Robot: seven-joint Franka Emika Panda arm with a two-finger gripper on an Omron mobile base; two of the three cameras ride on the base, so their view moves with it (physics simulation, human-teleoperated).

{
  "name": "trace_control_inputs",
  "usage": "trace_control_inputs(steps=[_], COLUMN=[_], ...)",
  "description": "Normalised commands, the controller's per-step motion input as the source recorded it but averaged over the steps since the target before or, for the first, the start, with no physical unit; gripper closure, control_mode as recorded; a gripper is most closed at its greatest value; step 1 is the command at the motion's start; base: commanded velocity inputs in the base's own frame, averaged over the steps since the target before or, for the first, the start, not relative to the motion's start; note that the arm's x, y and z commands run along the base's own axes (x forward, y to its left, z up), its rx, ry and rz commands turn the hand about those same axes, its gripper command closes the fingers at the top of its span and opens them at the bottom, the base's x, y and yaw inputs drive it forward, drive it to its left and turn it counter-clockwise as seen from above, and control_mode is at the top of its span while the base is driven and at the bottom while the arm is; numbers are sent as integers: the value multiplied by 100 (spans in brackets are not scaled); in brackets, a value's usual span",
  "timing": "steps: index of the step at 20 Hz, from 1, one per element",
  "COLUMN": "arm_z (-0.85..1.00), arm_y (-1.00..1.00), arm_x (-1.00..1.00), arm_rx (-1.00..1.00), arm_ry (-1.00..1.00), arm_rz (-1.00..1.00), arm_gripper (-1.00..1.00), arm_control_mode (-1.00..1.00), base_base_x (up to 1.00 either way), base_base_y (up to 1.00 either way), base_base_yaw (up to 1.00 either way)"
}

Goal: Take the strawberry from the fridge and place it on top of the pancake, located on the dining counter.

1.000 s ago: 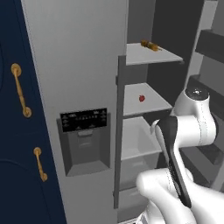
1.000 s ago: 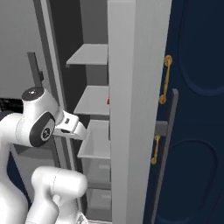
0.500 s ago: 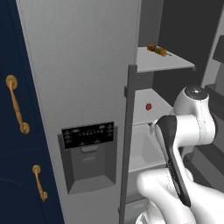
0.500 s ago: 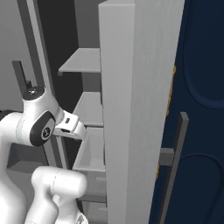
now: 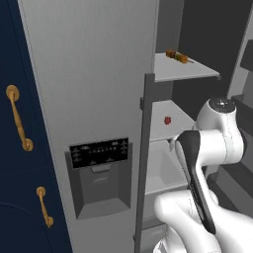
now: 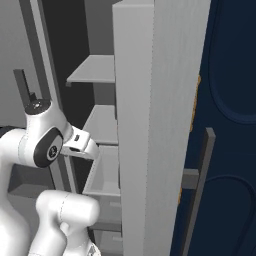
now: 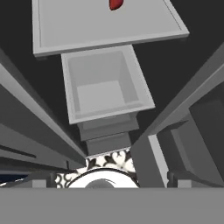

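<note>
The fridge (image 5: 94, 74) stands open, its grey door with the dark dispenser panel (image 5: 99, 154) shut and its right door swung toward me. The strawberry (image 5: 167, 120), a tiny red fruit, lies on the middle inner shelf (image 5: 168, 129); in the hand view the strawberry (image 7: 115, 3) sits at the top edge on that shelf (image 7: 105, 26). My gripper (image 6: 82, 145) hangs in front of the shelves, below and short of the fruit. In the hand view the gripper (image 7: 111, 181) looks open, with nothing between its fingers. The pancake and the dining counter are out of view.
A brown-orange skewer (image 5: 177, 56) lies on the upper shelf. An empty grey drawer bin (image 7: 105, 83) sits under the strawberry's shelf. The door's edge (image 6: 135, 125) stands close on the right of my arm. A navy cabinet with gold handles (image 5: 19, 118) flanks the fridge.
The whole picture has shifted in both base views, so the base has driven closer to the fridge. The arm keeps its pose and the strawberry stays on its shelf.
</note>
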Motion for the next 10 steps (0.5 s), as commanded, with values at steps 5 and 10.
trace_control_inputs(steps=[5, 10], arm_z=[-1, -2], arm_y=[-9, -29], arm_x=[38, 78], arm_rx=[7, 15], arm_ry=[-26, -24], arm_rz=[-11, 0], arm_gripper=[-100, -100], arm_control_mode=[-100, -100], base_base_x=[0, 0], base_base_y=[0, 0], base_base_yaw=[0, 0])
